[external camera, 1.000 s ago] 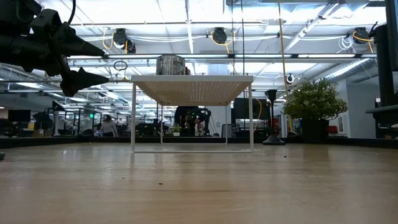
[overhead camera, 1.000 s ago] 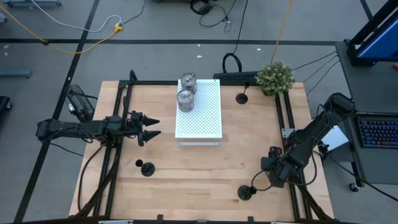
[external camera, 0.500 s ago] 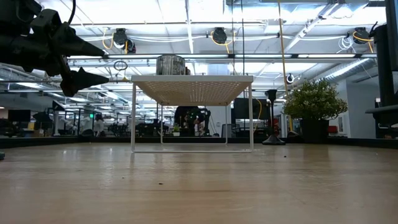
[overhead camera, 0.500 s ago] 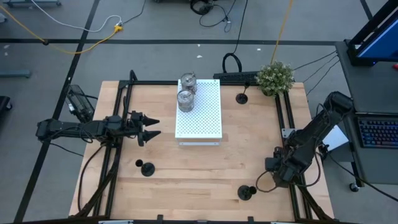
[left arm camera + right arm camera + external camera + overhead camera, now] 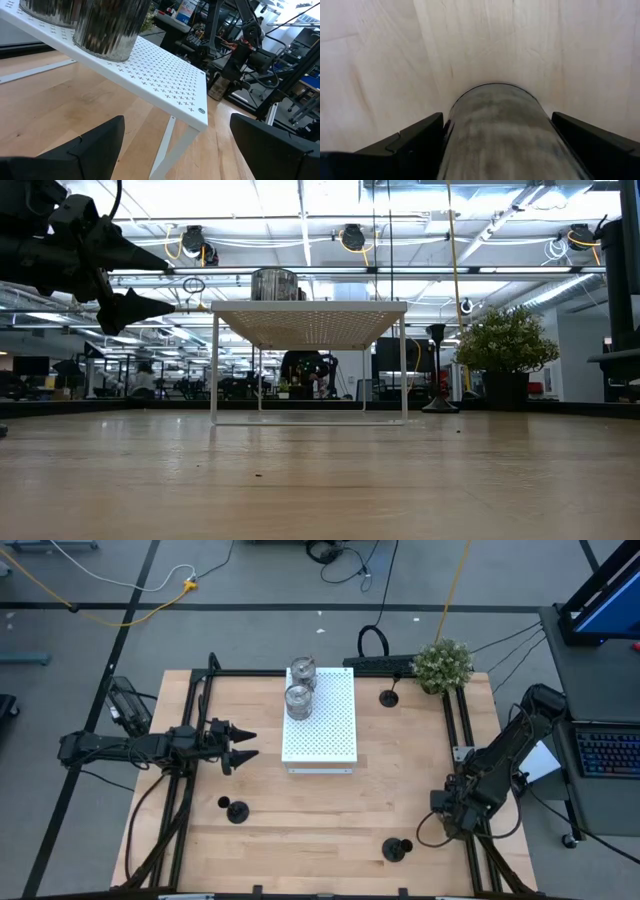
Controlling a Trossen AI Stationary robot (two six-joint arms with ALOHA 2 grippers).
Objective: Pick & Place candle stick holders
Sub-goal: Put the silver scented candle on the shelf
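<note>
Starting on my left, my left end effector [image 5: 252,744] hangs wide open and empty beside the white board [image 5: 330,730]. Two shiny silver holders [image 5: 298,700] already stand on the board's far end, so that part looks done. Three black holders [image 5: 237,810] [image 5: 390,697] [image 5: 397,849] still wait on the table [image 5: 300,840], well apart. Near the right edge, my right end effector [image 5: 447,817] seems to grip the third silver holder [image 5: 495,135] — round and a bit dull.

You won't find any readable text, label, brand or number in these views. The packaging far behind the white perforated board [image 5: 165,70] carries printing, but it is too blurred to read.
</note>
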